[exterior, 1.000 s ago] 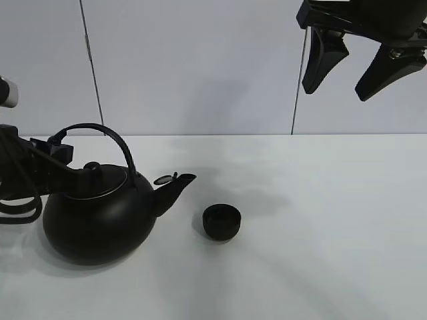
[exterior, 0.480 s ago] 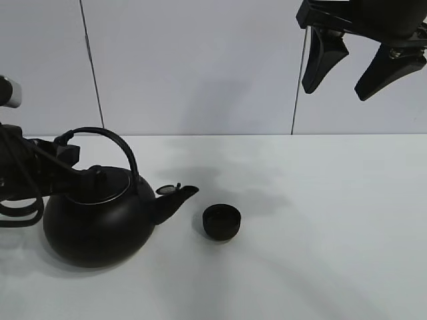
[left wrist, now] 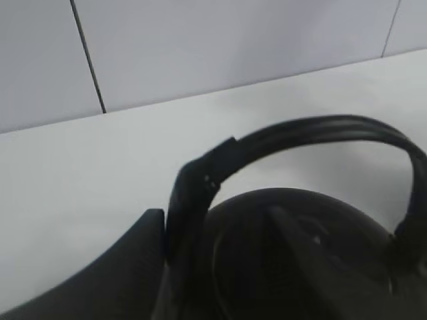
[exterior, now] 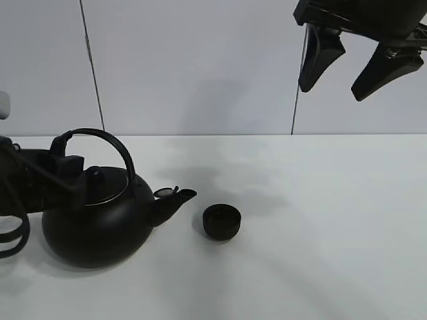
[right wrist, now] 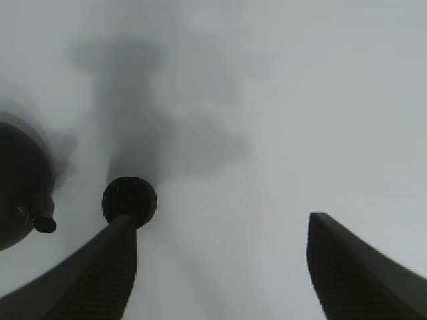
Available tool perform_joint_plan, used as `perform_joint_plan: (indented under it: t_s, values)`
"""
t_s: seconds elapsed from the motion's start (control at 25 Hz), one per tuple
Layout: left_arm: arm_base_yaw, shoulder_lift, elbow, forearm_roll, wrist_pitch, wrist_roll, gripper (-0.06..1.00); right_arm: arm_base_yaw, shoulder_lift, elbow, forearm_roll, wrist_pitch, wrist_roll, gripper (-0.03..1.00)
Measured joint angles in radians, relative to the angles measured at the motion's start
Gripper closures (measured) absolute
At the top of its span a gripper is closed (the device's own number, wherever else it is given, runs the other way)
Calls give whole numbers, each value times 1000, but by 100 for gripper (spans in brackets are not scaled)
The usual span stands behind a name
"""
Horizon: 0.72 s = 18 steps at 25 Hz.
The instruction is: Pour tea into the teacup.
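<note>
Pour not begun: kettle [exterior: 93,223] sits near desk [exterior: 320,253] left edge, left pincer [exterior: 63,163] opening at handle; teacup [exterior: 221,222] beside spout; right pincer [exterior: 357,57] released, raised.

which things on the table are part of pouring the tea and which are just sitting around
In the job: teacup; kettle; left gripper at the kettle's handle.
Not in use: right gripper, open, raised above the table. No tea stream visible.
</note>
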Motion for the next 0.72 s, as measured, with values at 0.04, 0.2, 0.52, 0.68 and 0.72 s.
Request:
perform_joint_plan:
  t_s: [0.04, 0.2, 0.52, 0.68, 0.72]
  values:
    - [-10, -1, 9, -1, 0, -4, 61, 0, 0, 0, 4, 0, 0, 47]
    - [-31, -51, 41, -19, 2, -66, 61, 0, 0, 0, 6, -5, 0, 47]
    - [-37, -269, 104, -7, 42, -128, 58, 0, 0, 0, 6, -6, 0, 47]
    - [-37, -397, 69, -8, 252, -162, 53, 0, 0, 0, 6, -7, 0, 47]
    - [-37, -429, 42, -8, 331, -162, 52, 0, 0, 0, 6, -7, 0, 47]
